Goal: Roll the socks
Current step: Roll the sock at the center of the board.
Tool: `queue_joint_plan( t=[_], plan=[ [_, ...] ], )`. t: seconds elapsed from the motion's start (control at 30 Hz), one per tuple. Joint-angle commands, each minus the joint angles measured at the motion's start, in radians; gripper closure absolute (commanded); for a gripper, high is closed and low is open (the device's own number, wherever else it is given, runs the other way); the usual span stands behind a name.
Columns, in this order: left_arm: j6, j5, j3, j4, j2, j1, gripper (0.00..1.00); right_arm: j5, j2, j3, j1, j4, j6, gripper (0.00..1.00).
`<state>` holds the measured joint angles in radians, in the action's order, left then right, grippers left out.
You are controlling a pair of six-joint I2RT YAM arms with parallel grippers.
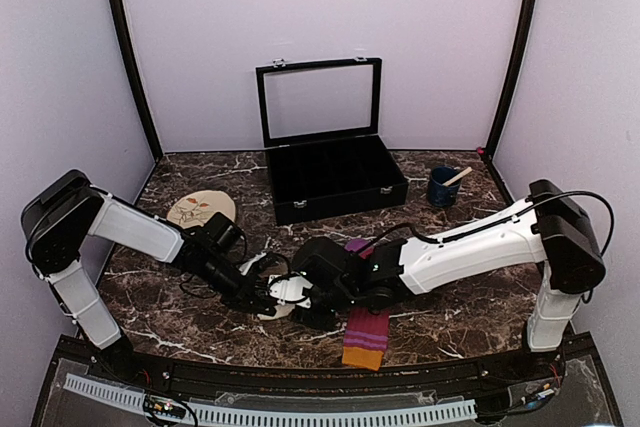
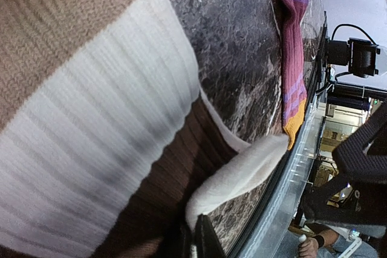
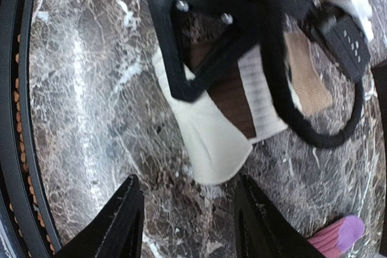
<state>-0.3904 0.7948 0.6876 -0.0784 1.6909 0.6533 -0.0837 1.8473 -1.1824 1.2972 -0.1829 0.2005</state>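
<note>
Where the two arms meet near the front middle of the worktop (image 1: pixel 470 302), the cream sock (image 1: pixel 288 291) with brown bands lies bunched between them. The left end effector (image 2: pixel 195 238) has its fingers drawn close together on one edge of this sock, with a sliver of pale fabric pinched between them. In the left wrist view the cream, tan and dark brown ribbing fills most of the frame, right up against the camera, and a plain cream end curls out onto the marble. In the right wrist view the left arm's black frame sits over the banded part of the sock, while the plain cream end points toward the right end effector (image 3: pixel 190 225). That one is spread wide, its two fingers well apart, holding nothing, over bare marble just short of the cream end. The magenta and purple striped sock (image 1: pixel 366 329) lies flat and straight just to the right of the cream one, partly under the right arm, its orange cuff toward the near edge. Farther back stand an open black box (image 1: pixel 340 187) with its lid raised, a dark blue cup (image 1: pixel 442 189) holding a wooden stick to its right, and a round beige disc (image 1: pixel 200 210) to its left
</note>
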Motion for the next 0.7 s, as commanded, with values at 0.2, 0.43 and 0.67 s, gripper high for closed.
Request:
queue_joint_plan(
  t=[0.2, 0.43, 0.67],
  plan=[
    [0.048, 0.035, 0.010, -0.043, 0.024, -0.016, 1.00, -0.029, 0.104, -0.102, 0.030, -0.035, 0.102, 0.52],
    [0.059, 0.061, 0.010, -0.043, 0.030, -0.021, 1.00, -0.039, 0.151, -0.132, 0.029, -0.041, 0.120, 0.52],
    [0.065, 0.080, 0.016, -0.039, 0.048, -0.023, 1.00, -0.034, 0.186, -0.154, 0.016, -0.046, 0.124, 0.52]
  ],
)
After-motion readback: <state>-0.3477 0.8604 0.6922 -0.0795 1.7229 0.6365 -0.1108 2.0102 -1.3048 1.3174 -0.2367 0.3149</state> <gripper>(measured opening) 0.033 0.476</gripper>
